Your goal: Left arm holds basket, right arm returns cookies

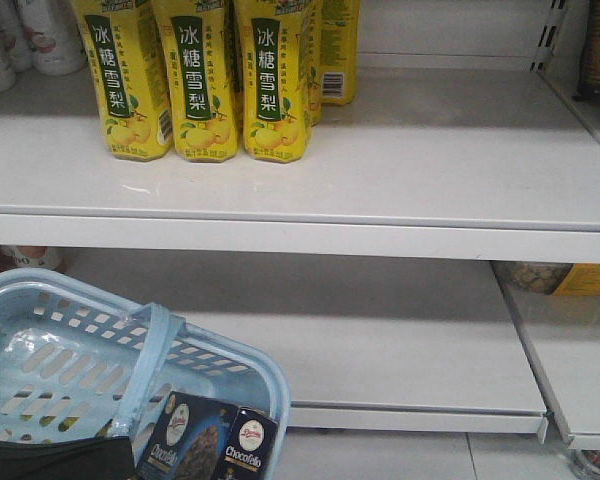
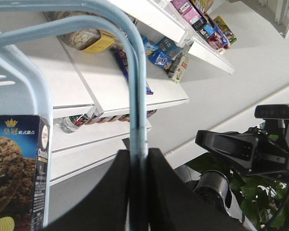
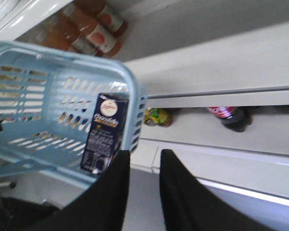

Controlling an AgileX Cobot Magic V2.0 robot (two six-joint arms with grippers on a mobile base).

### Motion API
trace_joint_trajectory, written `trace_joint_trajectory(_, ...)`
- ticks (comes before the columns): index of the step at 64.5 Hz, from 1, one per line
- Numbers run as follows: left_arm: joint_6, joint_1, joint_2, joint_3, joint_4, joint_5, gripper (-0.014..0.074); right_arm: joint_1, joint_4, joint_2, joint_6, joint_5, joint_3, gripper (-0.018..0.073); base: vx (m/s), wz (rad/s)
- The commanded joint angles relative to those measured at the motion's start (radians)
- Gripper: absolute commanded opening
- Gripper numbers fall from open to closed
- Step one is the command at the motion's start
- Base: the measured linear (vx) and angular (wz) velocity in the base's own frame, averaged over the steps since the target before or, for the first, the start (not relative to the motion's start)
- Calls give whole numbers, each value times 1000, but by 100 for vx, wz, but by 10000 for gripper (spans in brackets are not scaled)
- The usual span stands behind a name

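The pale blue basket [image 1: 70, 350] hangs low at the left in the front view, in front of the lower shelf. My left gripper [image 2: 138, 161] is shut on its flat handle [image 2: 137, 96]; from the front only a black part of the left gripper [image 1: 55, 460] shows. A dark navy cookies box stands upright against the basket's right wall. In the right wrist view the cookies box [image 3: 103, 134] leans inside the basket [image 3: 48, 57]. My right gripper [image 3: 144, 161] is open and holds nothing, just right of the basket's corner and apart from the box.
Yellow drink cartons [image 1: 195, 80] stand on the upper shelf [image 1: 380, 170]. The lower shelf [image 1: 380, 340] runs behind the basket. Bottles [image 3: 231, 115] lie under a shelf. Snack packs [image 2: 168, 53] fill shelves beyond the handle, and the right arm [image 2: 241, 149] is in front of a green plant.
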Motion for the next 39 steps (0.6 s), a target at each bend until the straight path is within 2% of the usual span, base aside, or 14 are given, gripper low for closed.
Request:
trace_joint_trajectory(1,27,-5,-1,-33,-90,-10,-7,-5,168,71,-111,-23,-33,385,0,0)
trace_joint_trajectory(9,28,-5,-1,-33,-90,-33,-7,-5,252,90,-195,-51,-33,592,0,0)
trace_joint_trajectory(14,30,-5,-1,-33,-90,-56,-7,-5,280,92,-214,-39,-33,666,0,0)
trace_joint_trajectory(31,53,-5,-1,-33,-89,-71,-7,-5,379,307,-250,155,-33,641,0,0)
trace_joint_trajectory(39,53,-5,-1,-33,-89,-74,-7,-5,488,415,-350,175,-33,610,0,0)
